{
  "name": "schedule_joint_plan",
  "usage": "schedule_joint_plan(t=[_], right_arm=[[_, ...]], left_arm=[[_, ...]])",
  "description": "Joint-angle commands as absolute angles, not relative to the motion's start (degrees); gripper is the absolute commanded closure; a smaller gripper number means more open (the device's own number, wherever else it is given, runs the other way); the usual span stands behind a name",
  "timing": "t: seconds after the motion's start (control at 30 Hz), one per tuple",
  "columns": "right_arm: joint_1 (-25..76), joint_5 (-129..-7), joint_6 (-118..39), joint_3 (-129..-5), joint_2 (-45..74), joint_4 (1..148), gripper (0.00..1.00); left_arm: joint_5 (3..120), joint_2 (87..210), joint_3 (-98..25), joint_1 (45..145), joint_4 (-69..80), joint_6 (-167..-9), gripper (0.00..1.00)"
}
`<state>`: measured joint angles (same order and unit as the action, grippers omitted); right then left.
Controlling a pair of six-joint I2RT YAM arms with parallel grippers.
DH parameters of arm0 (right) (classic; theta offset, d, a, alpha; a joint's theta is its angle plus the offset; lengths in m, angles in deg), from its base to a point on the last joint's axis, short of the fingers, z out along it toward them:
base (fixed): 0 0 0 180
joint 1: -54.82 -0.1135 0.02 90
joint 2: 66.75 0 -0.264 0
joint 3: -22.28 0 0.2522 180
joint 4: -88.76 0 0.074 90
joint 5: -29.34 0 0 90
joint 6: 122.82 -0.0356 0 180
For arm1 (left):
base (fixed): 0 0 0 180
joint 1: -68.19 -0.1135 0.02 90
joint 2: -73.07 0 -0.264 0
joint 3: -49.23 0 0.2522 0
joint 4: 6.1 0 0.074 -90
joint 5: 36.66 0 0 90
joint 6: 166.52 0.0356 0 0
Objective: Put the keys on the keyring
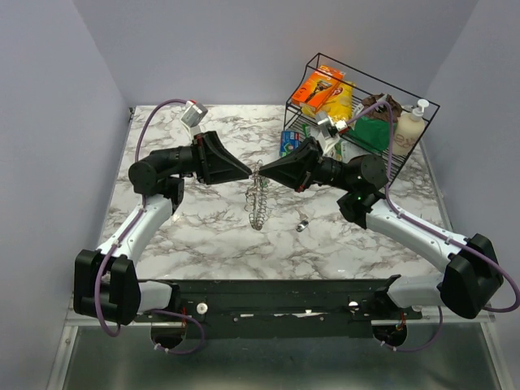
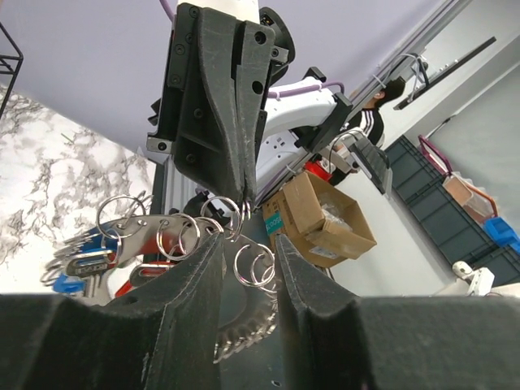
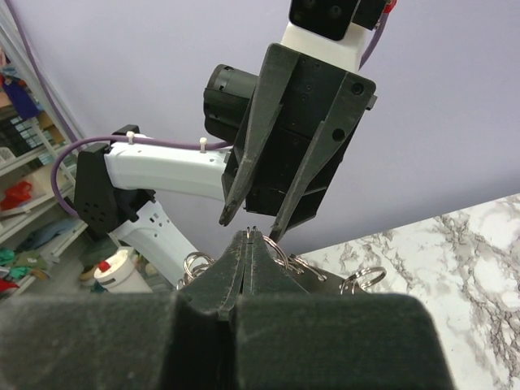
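Above marble table [image 1: 203, 236], pinching the keyring [image 1: 257, 199] in right gripper [image 2: 244, 195], keys [image 2: 134, 236] dangling free. Holding left gripper [image 3: 251, 228] spread beside the keyring, probably for steadying.

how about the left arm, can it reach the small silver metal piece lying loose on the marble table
Probably yes: that piece lies uncovered; only the dangling silver keys hang between it and the left gripper.
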<state>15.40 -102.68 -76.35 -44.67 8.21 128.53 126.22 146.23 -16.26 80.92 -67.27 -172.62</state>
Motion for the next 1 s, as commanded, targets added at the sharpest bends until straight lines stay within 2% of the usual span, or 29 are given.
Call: schedule_joint_plan(t=[0.0,0.27,0.37,0.63,0.8,0.97], right_arm=[[15.18,-101.97,-76.59,-46.5,8.48,131.86,0.99],[15.18,-101.71,-76.59,-46.41,8.48,131.6,0.99],[15.18,-101.62,-76.85,-46.41,8.66,131.77,0.99],[15.27,-101.62,-76.94,-46.32,8.83,132.03,0.99],[15.09,-101.8,-77.47,-46.32,9.1,132.48,0.99],[15.18,-101.53,-77.38,-45.97,8.84,132.48,0.99]], left_arm=[[127.34,144.53,-16.48,81.55,-84.46,-170.66,0.61],[127.43,141.36,-16.3,82.69,-70.05,-158.19,0.69],[127.78,139.7,-16.83,83.57,-59.87,-149.93,0.72],[124.89,134.33,-21.74,85.41,-15.22,-117.68,0.76],[123.74,134.24,-22.45,86.2,-12.37,-114.75,0.73],[123.12,134.5,-22.8,86.56,-12.2,-114.58,0.75]])
